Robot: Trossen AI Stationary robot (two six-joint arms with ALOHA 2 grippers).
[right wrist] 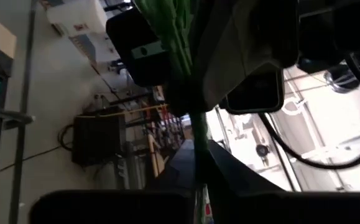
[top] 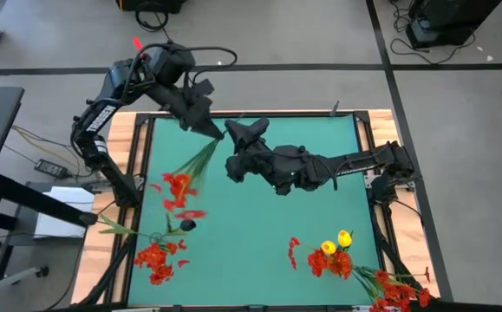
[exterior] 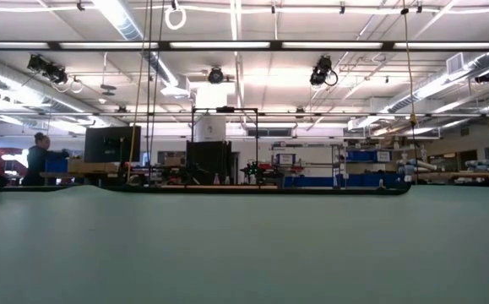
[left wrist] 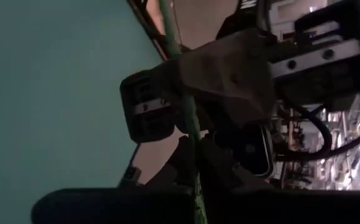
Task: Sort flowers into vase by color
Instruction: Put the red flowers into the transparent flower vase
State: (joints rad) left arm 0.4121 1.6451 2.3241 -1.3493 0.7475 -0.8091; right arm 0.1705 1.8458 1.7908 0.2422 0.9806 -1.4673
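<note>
Gripping one red flower stem (top: pixel 200 158), left gripper (top: pixel 211 128), right gripper (top: pixel 236 132) meeting it

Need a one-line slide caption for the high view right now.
Both grippers, left and right, meet on one red flower's stem above the green mat; other red and yellow flowers lie scattered.
</note>
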